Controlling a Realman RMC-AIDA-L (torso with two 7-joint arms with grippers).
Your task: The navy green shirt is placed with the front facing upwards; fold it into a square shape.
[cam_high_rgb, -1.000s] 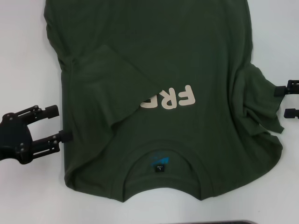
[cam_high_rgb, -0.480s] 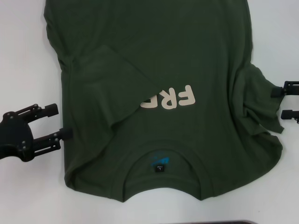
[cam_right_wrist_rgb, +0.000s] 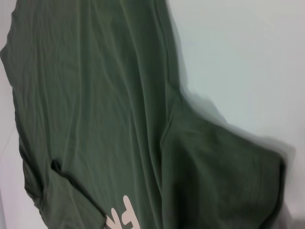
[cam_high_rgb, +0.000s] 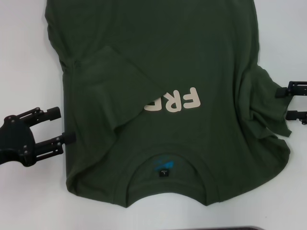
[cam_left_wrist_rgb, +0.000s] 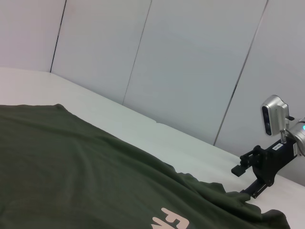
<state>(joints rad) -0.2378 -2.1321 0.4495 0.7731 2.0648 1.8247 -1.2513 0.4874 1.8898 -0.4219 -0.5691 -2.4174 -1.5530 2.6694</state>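
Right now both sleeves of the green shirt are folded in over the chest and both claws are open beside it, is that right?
Not quite. Only the sleeve on the robot's left is folded over the navy green shirt, hiding part of the print. The right sleeve still lies out to the side, as the head view shows. The left gripper and right gripper are indeed open beside it.

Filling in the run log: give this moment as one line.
navy green shirt: flat, left sleeve folded in | left tool: open at left edge | right tool: open at right sleeve
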